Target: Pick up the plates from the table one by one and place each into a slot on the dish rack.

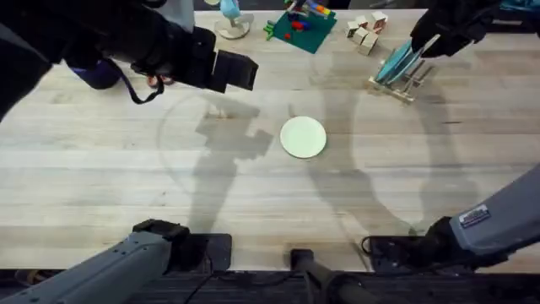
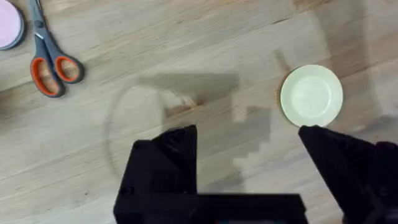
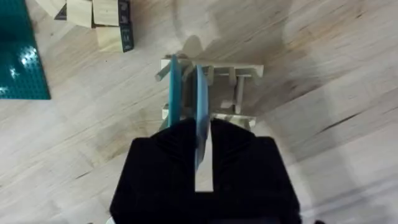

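blue plate (image 3: 200,102) clamped between right jaws

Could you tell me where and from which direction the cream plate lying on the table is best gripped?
Grip the cream plate at its rim, probably coming from above with one finger slid under the edge. It lies flat on the table, so only the thin rim offers a hold. The left gripper, open beside it, seems best placed.

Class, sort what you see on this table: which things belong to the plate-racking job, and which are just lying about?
Job: light blue plate, in the right gripper; cream plate; dish rack.

Lying about: scissors, pink dish, wooden blocks, green baseplate.
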Controlling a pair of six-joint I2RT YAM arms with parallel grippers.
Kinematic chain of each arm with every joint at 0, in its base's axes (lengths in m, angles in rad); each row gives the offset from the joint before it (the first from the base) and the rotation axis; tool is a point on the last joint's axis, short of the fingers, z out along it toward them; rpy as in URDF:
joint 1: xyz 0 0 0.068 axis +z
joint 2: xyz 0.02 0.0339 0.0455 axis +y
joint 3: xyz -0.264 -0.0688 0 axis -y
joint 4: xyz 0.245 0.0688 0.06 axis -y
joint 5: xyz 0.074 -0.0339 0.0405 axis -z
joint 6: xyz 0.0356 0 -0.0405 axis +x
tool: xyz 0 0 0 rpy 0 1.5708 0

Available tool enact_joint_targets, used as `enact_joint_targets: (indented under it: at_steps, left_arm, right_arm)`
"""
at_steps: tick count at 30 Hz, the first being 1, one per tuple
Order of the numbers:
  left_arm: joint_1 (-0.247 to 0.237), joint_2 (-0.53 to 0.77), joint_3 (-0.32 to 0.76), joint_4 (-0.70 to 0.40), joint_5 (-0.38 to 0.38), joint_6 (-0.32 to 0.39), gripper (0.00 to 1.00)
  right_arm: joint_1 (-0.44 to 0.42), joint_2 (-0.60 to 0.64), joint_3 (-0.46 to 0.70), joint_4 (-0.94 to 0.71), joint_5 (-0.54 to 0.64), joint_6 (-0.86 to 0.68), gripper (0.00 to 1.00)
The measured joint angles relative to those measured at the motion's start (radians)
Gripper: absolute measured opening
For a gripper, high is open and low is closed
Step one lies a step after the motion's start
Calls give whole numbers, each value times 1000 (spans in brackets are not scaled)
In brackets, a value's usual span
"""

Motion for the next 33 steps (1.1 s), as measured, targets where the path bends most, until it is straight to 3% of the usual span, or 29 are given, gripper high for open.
enact_joint_targets:
  at_steps: [2,3,18,24,33]
  left_arm:
    - [0,0,0,0,0,0,995]
    - [0,0,0,0,0,0,995]
    - [0,0,0,-6,0,0,994]
    - [0,0,0,-10,0,0,995]
    - [0,0,0,-16,0,0,995]
  right_arm:
    - [0,0,0,0,0,0,164]
    - [0,0,0,0,0,0,216]
    - [0,0,0,0,0,0,284]
    - [0,0,0,0,0,0,396]
    - [0,-63,0,-38,0,-11,402]
